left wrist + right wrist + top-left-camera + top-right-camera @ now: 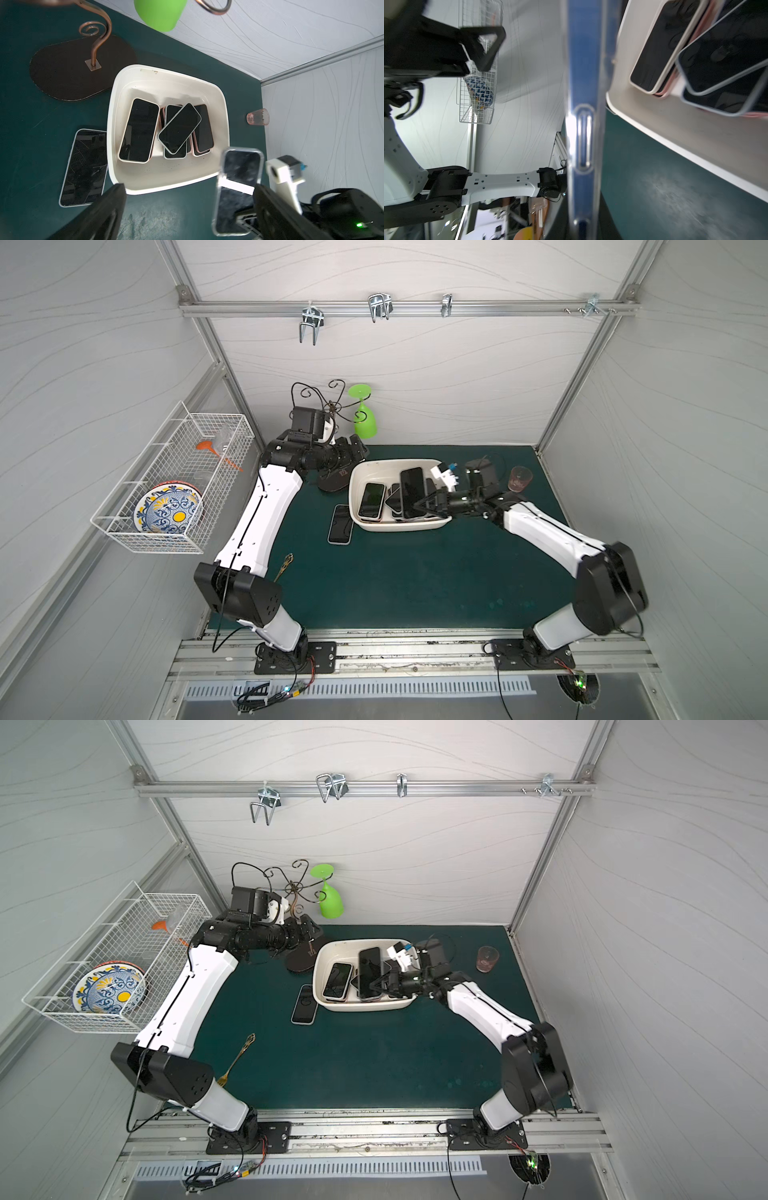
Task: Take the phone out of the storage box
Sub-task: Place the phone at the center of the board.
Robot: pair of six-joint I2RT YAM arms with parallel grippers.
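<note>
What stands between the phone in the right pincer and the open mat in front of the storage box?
Nothing visible. The right pincer holds the phone above the storage box, and the green mat in front is bare.

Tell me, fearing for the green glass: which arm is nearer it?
Left. The left arm ends close by the glass; the right arm is farther off, at the box, gripping a phone.

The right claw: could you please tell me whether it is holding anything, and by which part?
The right claw holds a phone, pinched at one long edge.
</note>
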